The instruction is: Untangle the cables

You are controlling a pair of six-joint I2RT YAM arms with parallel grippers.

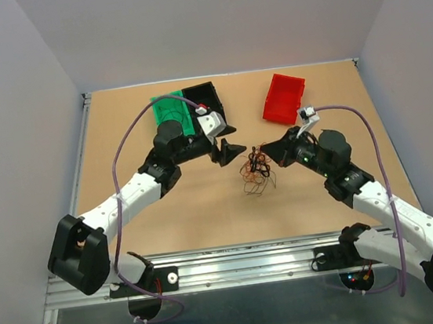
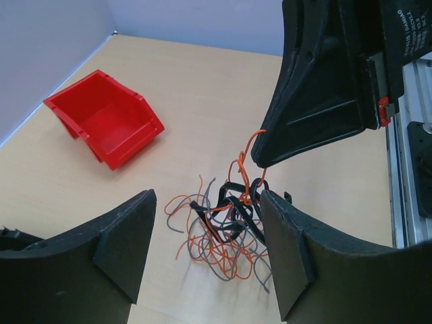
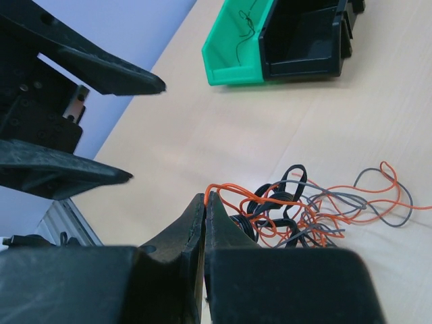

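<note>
Orange-red, black and grey strands of the cables [image 1: 257, 174] hang in one loose knot above the tan table [image 1: 169, 223], midway between your two arms and well apart from the red bin [image 1: 283, 98], the green bin [image 1: 170, 108] and the black bin [image 1: 207, 98] at the far side. Your right gripper [image 3: 204, 202] has its jaws pressed together on an orange strand at the knot's edge. Your left gripper [image 1: 231, 151] hangs just beside the knot with its fingers spread wide apart.

Red bin [image 1: 284, 97] sits back-R on the tan surface [image 1: 208, 222]. Green bin [image 1: 169, 109] & black bin [image 1: 208, 96] sit side by side, back-L.
</note>
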